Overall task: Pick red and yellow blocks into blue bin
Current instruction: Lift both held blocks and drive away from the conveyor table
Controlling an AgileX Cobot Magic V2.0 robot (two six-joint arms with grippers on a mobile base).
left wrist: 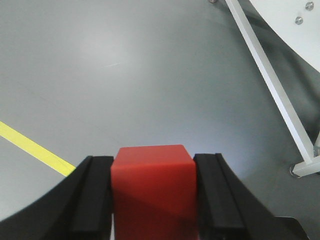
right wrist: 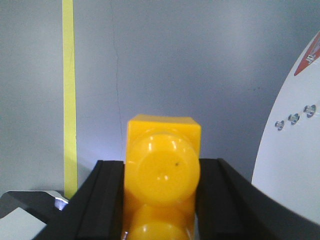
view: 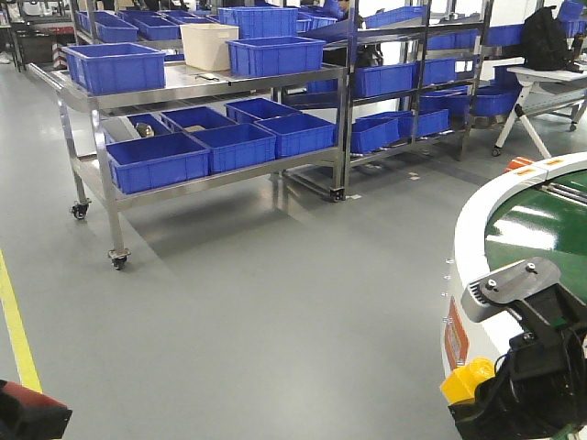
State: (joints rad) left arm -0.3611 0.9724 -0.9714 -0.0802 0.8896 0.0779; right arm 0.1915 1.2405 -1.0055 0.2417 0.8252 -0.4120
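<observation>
The red cube (left wrist: 152, 195) sits squeezed between the two black pads of my left gripper (left wrist: 154, 159), held over the grey floor. It shows as a red patch (view: 23, 399) at the front view's bottom left corner. The yellow studded brick (right wrist: 162, 150) is clamped between the pads of my right gripper (right wrist: 163, 162), studs facing the camera. In the front view this brick (view: 466, 380) is at the bottom right, next to the white rim of the conveyor, with the right gripper (view: 500, 390) behind it. The blue bin is out of view.
A wheeled steel cart (view: 92, 101) with several blue crates (view: 115, 66) and a cream tub (view: 209, 46) stands across the floor. More racks of blue crates (view: 394, 78) stand behind. A round green-topped conveyor (view: 541, 220) is on the right. A yellow floor line (view: 16, 321) runs at the left.
</observation>
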